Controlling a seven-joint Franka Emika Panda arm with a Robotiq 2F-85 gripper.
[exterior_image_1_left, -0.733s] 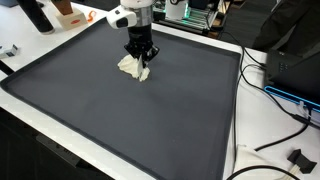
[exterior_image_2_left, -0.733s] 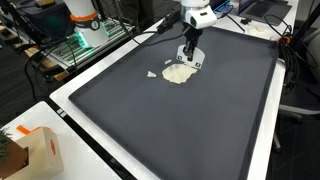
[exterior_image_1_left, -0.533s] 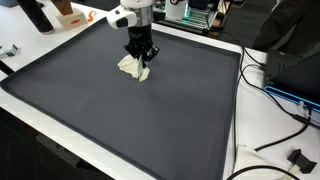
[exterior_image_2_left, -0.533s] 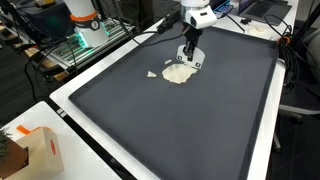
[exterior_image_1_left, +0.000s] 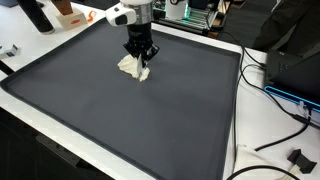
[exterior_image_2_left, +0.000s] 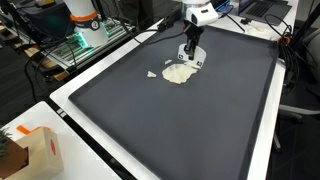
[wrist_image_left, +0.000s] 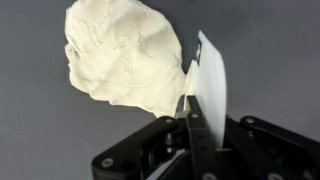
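A crumpled cream-white piece of dough (exterior_image_1_left: 129, 66) lies on the large dark mat (exterior_image_1_left: 150, 120) near its far side. It shows in both exterior views (exterior_image_2_left: 177, 74). My gripper (exterior_image_1_left: 141, 63) points straight down at the dough's edge (exterior_image_2_left: 192, 62). In the wrist view the dough (wrist_image_left: 120, 55) fills the upper left, and the gripper (wrist_image_left: 192, 112) has its fingers closed together on a thin white flap (wrist_image_left: 209, 85) at the dough's right edge. A small separate white scrap (exterior_image_2_left: 152, 74) lies just beside the dough.
The mat has a white table rim (exterior_image_2_left: 90, 140) around it. A cardboard box (exterior_image_2_left: 35, 150) stands at a near corner. Cables (exterior_image_1_left: 275, 100) and dark equipment (exterior_image_1_left: 295, 60) sit beside the mat. Electronics and an orange object (exterior_image_1_left: 70, 14) stand behind it.
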